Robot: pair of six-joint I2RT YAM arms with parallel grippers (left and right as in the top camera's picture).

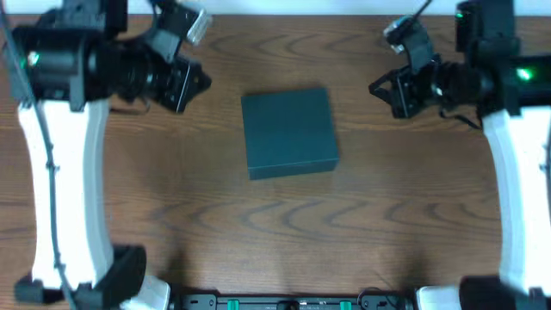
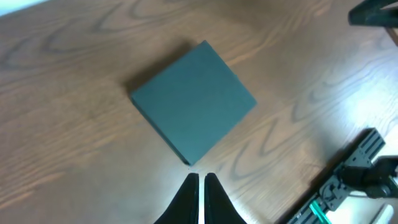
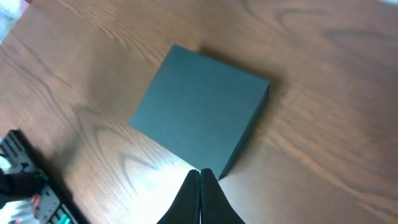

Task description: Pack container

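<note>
The container lies shut on the wooden worktop, its lid down flat. It sits about midway between left and right and a little toward the far side. It is turned slightly out of square with the worktop's edges. Nothing touches it, and bare wood shows all round it.

The left gripper is clenched on nothing, with only a thin slit between its fingertips. It hangs above the worktop at the far left, well apart from the container, and points toward it.

The right gripper is likewise clenched and empty, its fingertips pressed together. It hangs at the far right, well apart from the container, and faces it from the other side.
</note>
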